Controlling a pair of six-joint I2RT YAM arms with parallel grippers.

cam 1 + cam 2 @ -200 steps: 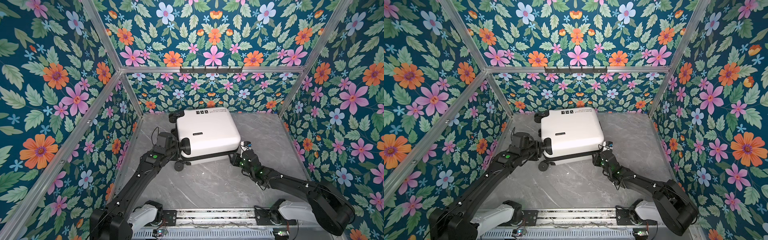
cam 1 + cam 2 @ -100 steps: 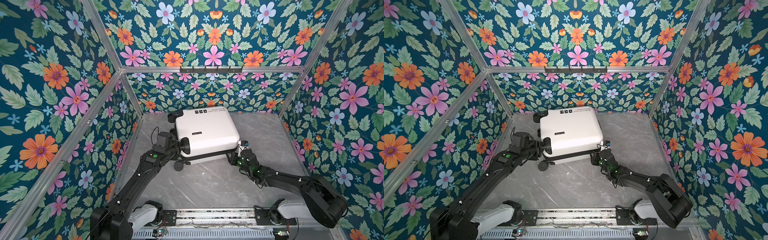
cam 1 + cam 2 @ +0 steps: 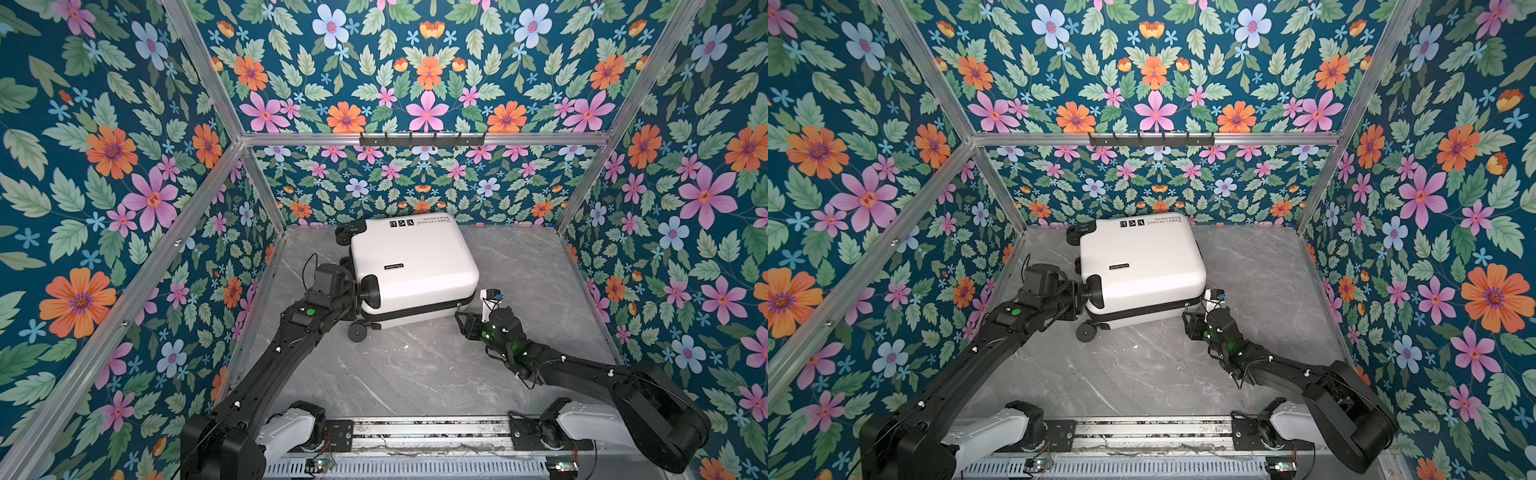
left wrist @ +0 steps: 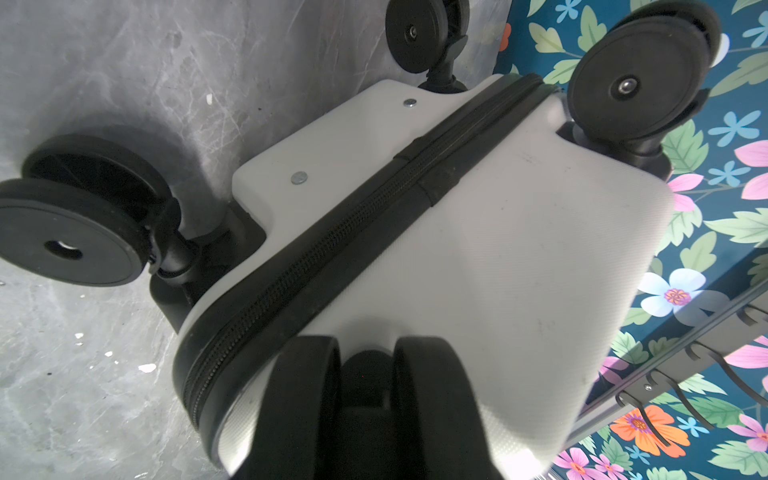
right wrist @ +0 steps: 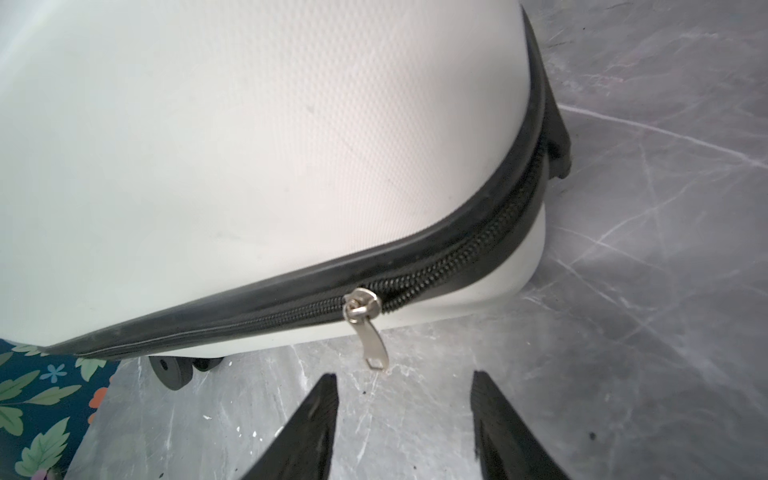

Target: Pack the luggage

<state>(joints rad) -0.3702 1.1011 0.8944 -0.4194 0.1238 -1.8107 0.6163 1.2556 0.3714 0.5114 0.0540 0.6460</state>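
Note:
The luggage point(image 3: 411, 266) point(image 3: 1138, 266) is a white hard-shell suitcase with a black zipper band. It lies flat and closed at the back of the table. My left gripper point(image 3: 358, 293) point(image 3: 1080, 293) is shut on one of its black spinner wheels point(image 4: 299, 395) at the near left corner. That wheel fills the jaw area in the left wrist view. My right gripper point(image 3: 461, 322) point(image 5: 403, 386) stands open at the near right corner, just short of the silver zipper pull point(image 5: 372, 345). The pull hangs free from the band, and nothing is between the fingers point(image 5: 320, 415).
Another wheel point(image 3: 357, 331) rests on the grey marble tabletop point(image 3: 415, 374) in front of the luggage. Floral walls close in the left, back and right. A black hook rail point(image 3: 422, 139) hangs on the back wall. The arms' mounting rail point(image 3: 415, 432) runs along the front edge.
The right gripper's jaws have stayed open beside the zipper pull, and the right arm has shifted slightly. The left gripper and the luggage have stayed put.

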